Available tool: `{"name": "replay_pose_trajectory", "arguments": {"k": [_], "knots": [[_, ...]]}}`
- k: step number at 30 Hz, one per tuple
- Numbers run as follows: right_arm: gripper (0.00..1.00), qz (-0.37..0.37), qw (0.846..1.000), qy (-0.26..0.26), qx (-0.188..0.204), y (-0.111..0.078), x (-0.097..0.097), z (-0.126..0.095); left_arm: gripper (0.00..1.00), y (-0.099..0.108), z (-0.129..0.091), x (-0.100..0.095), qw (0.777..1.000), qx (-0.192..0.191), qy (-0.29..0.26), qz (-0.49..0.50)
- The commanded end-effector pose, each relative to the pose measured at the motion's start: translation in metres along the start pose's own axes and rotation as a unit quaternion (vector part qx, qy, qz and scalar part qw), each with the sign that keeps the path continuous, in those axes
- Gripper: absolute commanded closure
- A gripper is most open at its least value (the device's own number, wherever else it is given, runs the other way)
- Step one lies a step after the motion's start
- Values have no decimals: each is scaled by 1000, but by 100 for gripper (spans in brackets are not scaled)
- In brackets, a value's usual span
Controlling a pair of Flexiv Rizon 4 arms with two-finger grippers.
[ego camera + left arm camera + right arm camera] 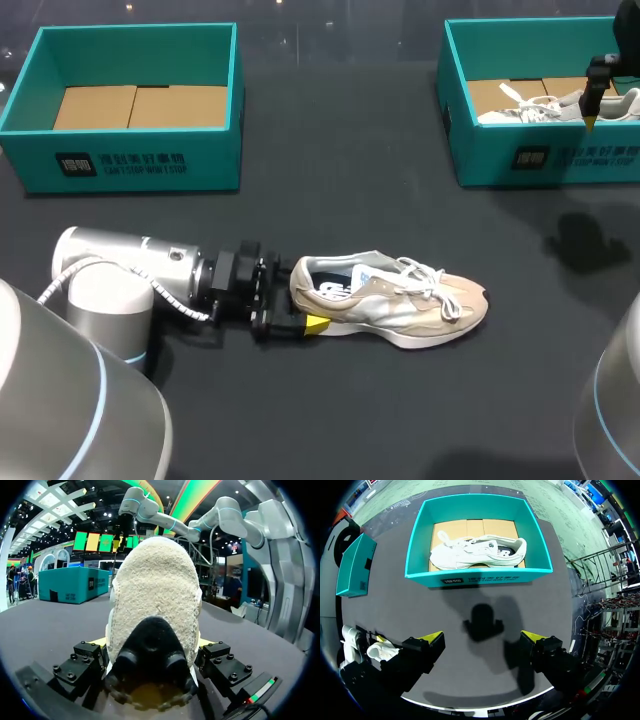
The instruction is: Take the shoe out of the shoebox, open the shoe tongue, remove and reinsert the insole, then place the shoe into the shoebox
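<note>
The left gripper (300,300) clamps the heel of the shoe (400,300) lying on the table (350,420), apparently to steady it for tongue work, while the right gripper (482,637) hangs open above the table before the right-hand shoebox (480,576)

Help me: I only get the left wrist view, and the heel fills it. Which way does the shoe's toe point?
Observer: The shoe stands on its sole on the table, toe toward the robot's right, away from the left gripper.
Operator: Is a box free?
Observer: The left box shows only its cardboard floor.
Operator: And my other arm?
Observer: The right gripper hangs open above the table, before the right box.
</note>
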State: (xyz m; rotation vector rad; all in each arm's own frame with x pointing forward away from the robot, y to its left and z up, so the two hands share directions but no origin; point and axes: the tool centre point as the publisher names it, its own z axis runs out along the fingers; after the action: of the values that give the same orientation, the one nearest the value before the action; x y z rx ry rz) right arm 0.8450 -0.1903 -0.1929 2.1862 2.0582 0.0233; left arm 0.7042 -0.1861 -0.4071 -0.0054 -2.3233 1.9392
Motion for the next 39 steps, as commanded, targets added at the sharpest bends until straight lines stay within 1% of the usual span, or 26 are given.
{"name": "replay_pose_trajectory", "arguments": {"k": [1, 3, 6, 7, 9, 10, 14, 18, 24, 28, 30, 34, 36, 39], "knots": [[0, 0, 1000, 0, 0, 0, 0, 0, 100, 0, 0, 2, 1000, 0, -1, 0], [0, 0, 1000, 0, 0, 0, 0, 0, 100, 0, 0, 2, 1000, 0, -1, 0], [0, 6, 1000, 6, -2, -4, 16, -3, 100, 0, 0, 2, 1000, 0, -1, 0], [0, 8, 1000, 0, 6, -5, 24, -4, 100, 0, 0, 2, 1000, 0, -1, 0], [0, 3, 999, -18, 27, -9, 43, -7, 100, 0, 0, 2, 1000, 0, -1, 0], [0, 2, 999, -23, 29, -12, 53, -8, 100, 0, 0, 2, 1000, 0, -1, 0], [0, -2, 999, -35, 24, -27, 100, -14, 100, 0, 0, 2, 1000, 0, -1, 0], [0, 5, 999, -43, 26, -43, 142, -15, 100, 0, 0, 2, 1000, 0, -1, 0], [0, 22, 999, -42, 19, -62, 195, -21, 100, 0, 0, 2, 1000, 0, -1, 0], [0, 35, 998, -41, 18, -70, 230, -20, 100, 0, 0, 2, 1000, 0, -1, 0], [0, 43, 998, -41, 24, -73, 245, -18, 100, 0, 0, 2, 1000, 0, -1, 0], [0, 58, 997, -30, 29, -78, 270, -15, 100, 0, 0, 2, 1000, 0, -1, 0], [0, 61, 998, -18, 29, -79, 276, -13, 100, 0, 0, 2, 1000, 0, -1, 0], [0, 61, 998, -18, 29, -79, 276, -13, 100, 0, 0, 2, 1000, 0, -1, 0]]}}
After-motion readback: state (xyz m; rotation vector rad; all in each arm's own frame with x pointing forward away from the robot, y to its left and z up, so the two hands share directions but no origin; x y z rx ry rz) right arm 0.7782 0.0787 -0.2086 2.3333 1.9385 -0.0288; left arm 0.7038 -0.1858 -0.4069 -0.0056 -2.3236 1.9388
